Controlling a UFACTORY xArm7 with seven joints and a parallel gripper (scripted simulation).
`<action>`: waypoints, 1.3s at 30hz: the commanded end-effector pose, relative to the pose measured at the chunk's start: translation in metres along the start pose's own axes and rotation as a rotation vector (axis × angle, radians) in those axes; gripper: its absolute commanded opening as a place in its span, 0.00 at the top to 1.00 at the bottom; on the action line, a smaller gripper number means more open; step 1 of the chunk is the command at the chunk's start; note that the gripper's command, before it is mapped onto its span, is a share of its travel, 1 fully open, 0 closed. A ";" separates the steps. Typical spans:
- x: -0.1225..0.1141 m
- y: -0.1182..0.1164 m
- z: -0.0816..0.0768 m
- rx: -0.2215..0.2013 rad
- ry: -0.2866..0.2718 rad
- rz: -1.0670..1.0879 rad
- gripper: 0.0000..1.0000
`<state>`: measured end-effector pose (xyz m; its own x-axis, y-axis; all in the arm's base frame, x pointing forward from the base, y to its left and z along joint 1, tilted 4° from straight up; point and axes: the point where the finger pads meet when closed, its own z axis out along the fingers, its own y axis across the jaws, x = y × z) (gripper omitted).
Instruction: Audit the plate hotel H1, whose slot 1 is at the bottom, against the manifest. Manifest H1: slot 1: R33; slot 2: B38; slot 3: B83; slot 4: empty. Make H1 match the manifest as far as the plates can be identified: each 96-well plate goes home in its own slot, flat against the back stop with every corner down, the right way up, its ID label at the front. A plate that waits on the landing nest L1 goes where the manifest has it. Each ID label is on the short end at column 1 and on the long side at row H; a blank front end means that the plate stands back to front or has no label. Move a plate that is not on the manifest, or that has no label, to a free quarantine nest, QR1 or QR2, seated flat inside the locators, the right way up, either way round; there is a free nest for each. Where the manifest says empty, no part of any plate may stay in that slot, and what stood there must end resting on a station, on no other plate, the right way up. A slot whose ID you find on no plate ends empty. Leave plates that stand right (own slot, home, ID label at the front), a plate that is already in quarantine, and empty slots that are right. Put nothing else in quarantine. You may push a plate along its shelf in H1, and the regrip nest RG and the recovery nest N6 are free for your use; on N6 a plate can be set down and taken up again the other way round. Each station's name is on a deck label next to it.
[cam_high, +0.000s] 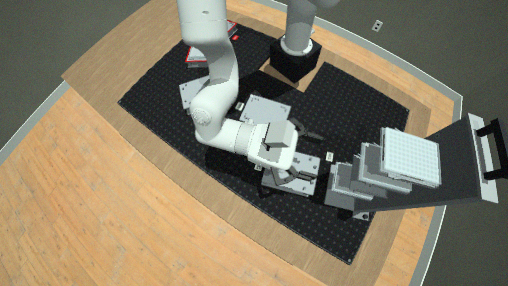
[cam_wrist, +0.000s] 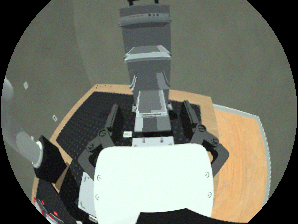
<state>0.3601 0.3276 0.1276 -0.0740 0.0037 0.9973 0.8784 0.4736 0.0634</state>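
Plate hotel H1 (cam_high: 452,165) stands at the right end of the black mat (cam_high: 165,135) on your worktop (cam_high: 100,200), seen from above as a dark tower with stepped shelves and a black handle (cam_high: 492,150) on its far side. You can see a white 96-well plate (cam_high: 411,156) on its topmost visible level, well grid facing up, and grey shelf edges (cam_high: 350,182) stepping out below it toward the arm. No ID label on any plate can be read from either view.

Your hand (cam_high: 295,155) hangs just left of the hotel, over a grey nest (cam_high: 312,167) with locators, fingers spread wide and holding nothing. In the wrist view the two dark fingers stand either side of the shelf stack (cam_wrist: 152,106), not touching it.

Small white deck labels (cam_high: 329,156) sit beside the nests, but you cannot make out their writing. A second grey nest (cam_high: 265,110) lies behind the arm, and a red-edged station (cam_high: 196,56) at the far left of the mat is partly hidden by the arm (cam_high: 215,75).
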 end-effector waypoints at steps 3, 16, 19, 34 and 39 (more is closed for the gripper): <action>0.012 0.000 0.000 0.000 -0.001 -0.003 0.00; 0.046 -0.001 0.000 0.000 -0.001 -0.003 0.00; 0.049 -0.001 0.000 0.000 -0.001 -0.003 0.00; 0.070 -0.002 0.000 0.000 -0.001 -0.003 0.00; 0.070 -0.002 0.000 0.000 -0.001 -0.003 0.00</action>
<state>0.3530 0.3266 0.1954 -0.0735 0.0039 0.9973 0.8786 0.4733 0.0629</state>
